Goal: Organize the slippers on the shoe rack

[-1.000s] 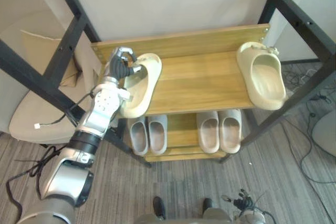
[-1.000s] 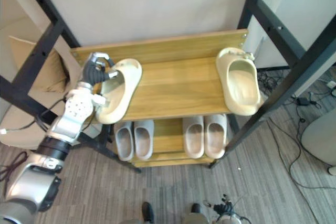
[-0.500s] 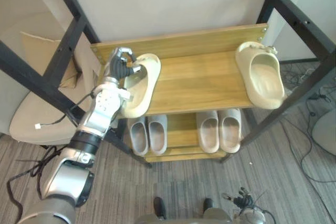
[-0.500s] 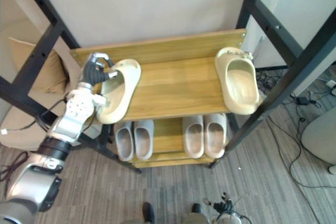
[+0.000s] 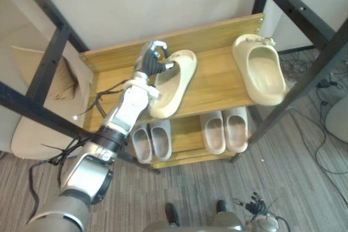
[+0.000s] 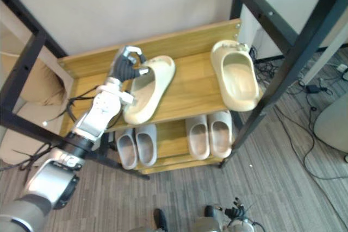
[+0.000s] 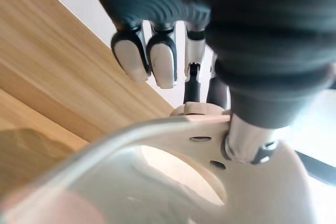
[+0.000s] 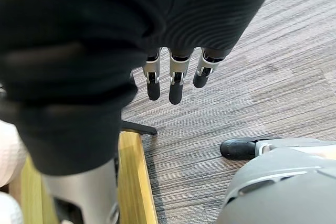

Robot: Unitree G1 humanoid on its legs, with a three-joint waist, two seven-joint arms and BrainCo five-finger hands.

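On the wooden top shelf of the shoe rack, the robot's left hand has its fingers and thumb curled round the far left rim of a cream slipper, which lies slanted left of the shelf's middle. A second cream slipper rests well apart at the right end, and a grey pair and a beige pair sit side by side on the lower shelf. The right hand hangs above the floor, fingers straight and loose, holding nothing
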